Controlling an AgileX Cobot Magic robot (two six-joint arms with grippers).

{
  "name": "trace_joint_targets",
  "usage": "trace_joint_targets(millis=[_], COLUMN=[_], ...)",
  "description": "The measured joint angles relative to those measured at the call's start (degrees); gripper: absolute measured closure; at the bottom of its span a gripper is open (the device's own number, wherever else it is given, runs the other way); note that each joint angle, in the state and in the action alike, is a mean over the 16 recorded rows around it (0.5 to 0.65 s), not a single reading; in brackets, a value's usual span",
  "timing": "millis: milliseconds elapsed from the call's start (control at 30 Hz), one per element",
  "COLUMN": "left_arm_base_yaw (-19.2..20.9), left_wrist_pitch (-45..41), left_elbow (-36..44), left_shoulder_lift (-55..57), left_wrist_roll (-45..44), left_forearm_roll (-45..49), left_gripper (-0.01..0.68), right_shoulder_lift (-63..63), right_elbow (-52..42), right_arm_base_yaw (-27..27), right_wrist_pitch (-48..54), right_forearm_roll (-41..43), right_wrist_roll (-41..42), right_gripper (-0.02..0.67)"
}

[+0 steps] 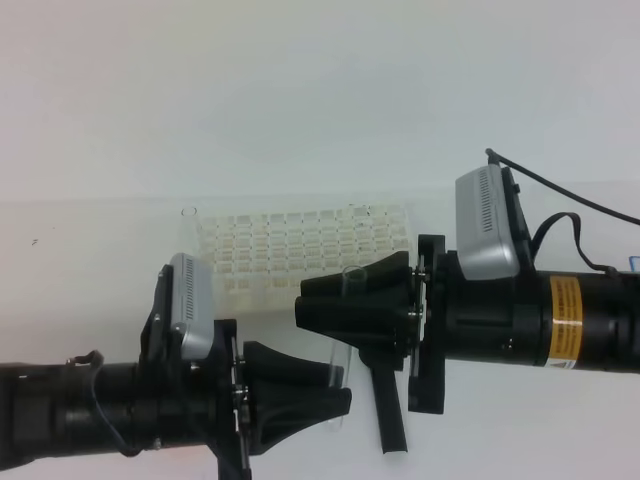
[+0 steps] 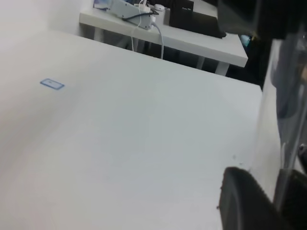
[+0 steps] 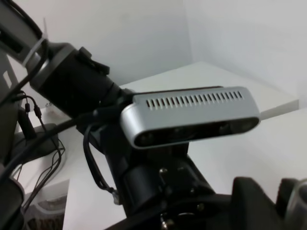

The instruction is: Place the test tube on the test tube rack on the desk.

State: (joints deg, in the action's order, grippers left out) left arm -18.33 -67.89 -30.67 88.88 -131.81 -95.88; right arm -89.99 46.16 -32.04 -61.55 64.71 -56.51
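The clear test tube [image 1: 343,345] stands nearly upright above the desk [image 1: 100,300], in front of the white test tube rack [image 1: 300,255]. My left gripper [image 1: 340,402] is shut on its lower part. My right gripper [image 1: 310,308] reaches across from the right and is closed around its upper part, just under the rim. In the left wrist view the tube [image 2: 271,124] rises between my left fingers [image 2: 247,203] toward the right gripper above. In the right wrist view only the tube's rim [image 3: 300,203] shows beside a finger [image 3: 254,201].
A black bar hangs down from the right gripper. One clear tube rim shows at the rack's back left corner. Another table with cables [image 2: 144,14] stands beyond the desk's far edge.
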Motion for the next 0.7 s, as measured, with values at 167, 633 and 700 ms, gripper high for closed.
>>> trace_joint_targets(millis=[167, 633, 700], left_arm_base_yaw=[0.00, 0.00, 0.00], left_wrist_pitch=[-0.22, -0.73, -0.75], left_elbow=[0.00, 0.00, 0.00], left_shoulder_lift=[0.00, 0.00, 0.00], left_wrist_roll=[5.39, 23.66, 25.39], left_forearm_roll=[0.00, 0.00, 0.00], left_gripper=[0.544, 0.172, 0.112], right_shoulder_lift=[-0.07, -0.16, 0.28], right_elbow=[0.03, 0.03, 0.03], right_arm_base_yaw=[0.00, 0.00, 0.00], right_wrist_pitch=[0.13, 1.52, 2.10], right_forearm_roll=[-0.28, 0.51, 0.72], right_wrist_roll=[-1.21, -0.22, 0.73], right_gripper=[0.536, 0.537, 0.537])
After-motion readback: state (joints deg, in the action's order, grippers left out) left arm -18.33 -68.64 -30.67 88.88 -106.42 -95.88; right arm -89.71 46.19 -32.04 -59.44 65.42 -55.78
